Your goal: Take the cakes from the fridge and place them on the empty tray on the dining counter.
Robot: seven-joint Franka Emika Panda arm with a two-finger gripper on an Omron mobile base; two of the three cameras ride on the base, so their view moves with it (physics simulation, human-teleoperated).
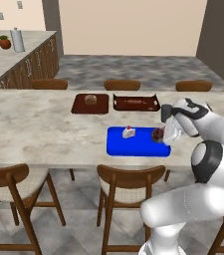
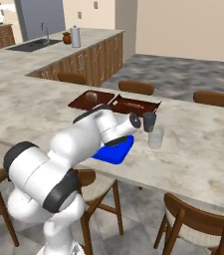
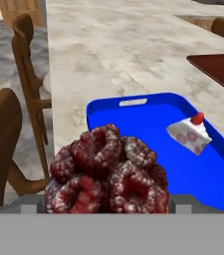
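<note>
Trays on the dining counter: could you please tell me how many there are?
3. The blue tray lies nearest the robot; a brown tray with a tan lump sits behind it to the left, and another brown tray beside that. None seems hidden.

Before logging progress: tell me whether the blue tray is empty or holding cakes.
Holding cakes: the blue tray carries the white slice, and the dark round cake is still in my gripper.

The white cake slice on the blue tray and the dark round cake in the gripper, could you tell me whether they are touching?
Apart. In the hand view, bare blue tray shows between the white slice and the dark round cake.
</note>
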